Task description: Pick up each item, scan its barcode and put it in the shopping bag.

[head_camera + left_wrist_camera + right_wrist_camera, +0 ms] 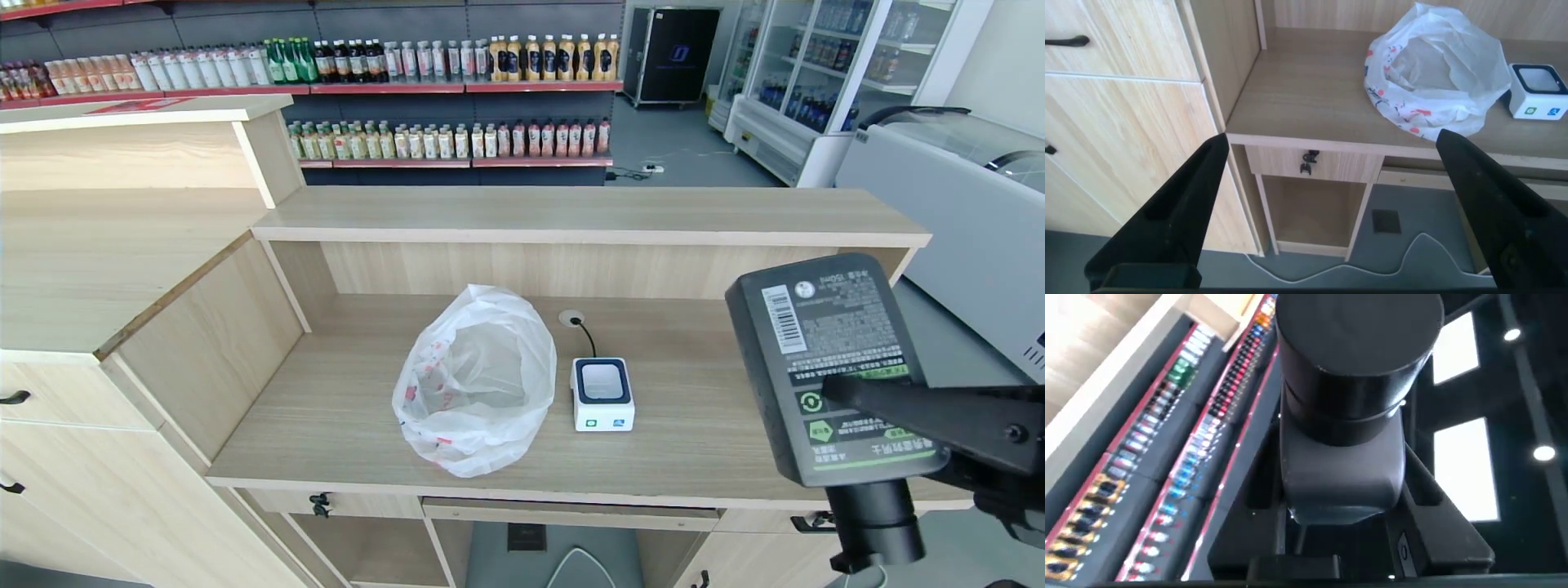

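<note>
A flat black bottle (824, 343) with a barcode label hangs upside down, cap downward, over the desk's right end. My right gripper (857, 400) is shut on it; in the right wrist view the bottle (1351, 392) stands between the fingers (1445, 539). A white plastic shopping bag (473, 384) stands open in the middle of the desk (326, 408). Just right of it lies the white barcode scanner (602, 394). My left gripper (1331, 143) is open and holds nothing, well above desk height in front of the desk's left corner, facing the bag (1437, 73) and scanner (1538, 90).
A raised counter ledge (588, 212) runs behind the desk and a taller cabinet (122, 245) walls its left side. The scanner's cable runs to a hole (571, 317) in the desk. Drink shelves (449, 90) and fridges (816, 73) stand farther back.
</note>
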Controlling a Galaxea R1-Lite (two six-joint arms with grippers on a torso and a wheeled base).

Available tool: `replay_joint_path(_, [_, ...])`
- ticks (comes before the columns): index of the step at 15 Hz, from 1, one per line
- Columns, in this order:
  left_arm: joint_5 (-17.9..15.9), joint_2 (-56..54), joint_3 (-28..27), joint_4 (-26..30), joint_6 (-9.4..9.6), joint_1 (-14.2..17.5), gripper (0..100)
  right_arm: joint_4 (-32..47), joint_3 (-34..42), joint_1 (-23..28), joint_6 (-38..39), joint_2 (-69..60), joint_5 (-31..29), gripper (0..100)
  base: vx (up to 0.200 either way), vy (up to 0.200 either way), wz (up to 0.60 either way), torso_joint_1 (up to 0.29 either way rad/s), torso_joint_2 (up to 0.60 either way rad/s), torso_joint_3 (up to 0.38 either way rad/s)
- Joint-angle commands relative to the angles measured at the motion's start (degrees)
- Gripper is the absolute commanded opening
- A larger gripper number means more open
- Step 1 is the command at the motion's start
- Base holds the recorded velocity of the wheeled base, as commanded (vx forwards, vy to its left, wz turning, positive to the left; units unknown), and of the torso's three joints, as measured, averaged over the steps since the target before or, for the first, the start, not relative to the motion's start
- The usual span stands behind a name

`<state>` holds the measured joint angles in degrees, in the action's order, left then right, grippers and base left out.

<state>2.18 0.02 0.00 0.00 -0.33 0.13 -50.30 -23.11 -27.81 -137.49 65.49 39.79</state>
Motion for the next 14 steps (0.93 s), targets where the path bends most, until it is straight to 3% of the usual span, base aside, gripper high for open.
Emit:
replay_joint_path(1, [0.0,0.0,0.0,0.0,-0.02,0.0,100,-2.3,-0.7,-6.8,-1.9,0.5,0.0,0,0.000,0.000,0.00,0.000,0.00,0.000])
replay_joint_path(5, [0.0,0.0,0.0,0.0,-0.02,0.0,100,-5.7,-0.5,-11.0,-6.3,-0.7,0.0,0,0.000,0.000,0.00,0.000,0.00,0.000])
replay_joint_path(14, [0.0,0.0,0.0,0.0,-0.02,0.0,100,-5.1,1.7,-11.0,-8.2,-8.2,1.1,0,0.000,0.000,0.00,0.000,0.00,0.000])
